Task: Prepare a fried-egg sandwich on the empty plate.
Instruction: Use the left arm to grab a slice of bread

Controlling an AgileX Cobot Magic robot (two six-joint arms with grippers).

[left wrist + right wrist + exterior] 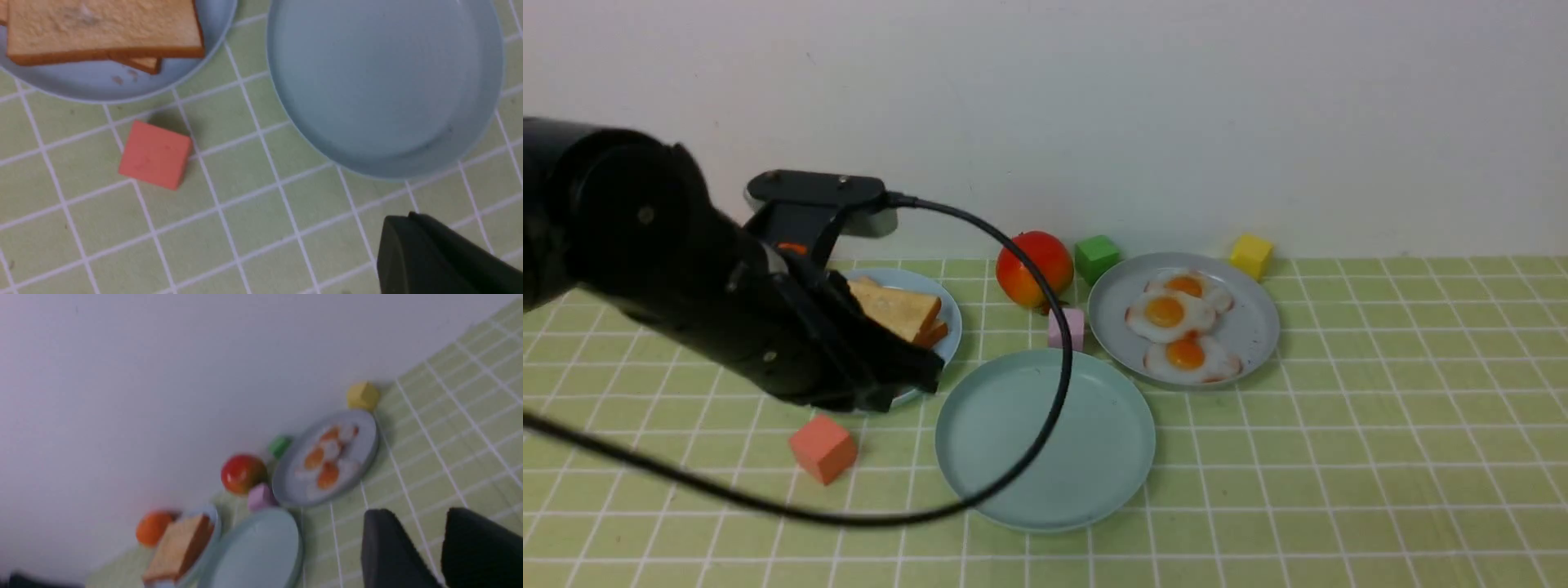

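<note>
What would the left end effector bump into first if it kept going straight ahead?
Most likely the green checked tablecloth just beside the empty plate, or perhaps that plate's near rim; depth is hard to judge.

Empty plate [1094, 457] centre, three fried eggs [1168, 314] on grey plate [1252, 327], toast [897, 309] behind left arm [686, 278]

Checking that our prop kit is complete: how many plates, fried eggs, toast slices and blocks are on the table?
Plates: 3
Fried eggs: 3
Toast slices: 2
Blocks: 4
Total: 12
</note>
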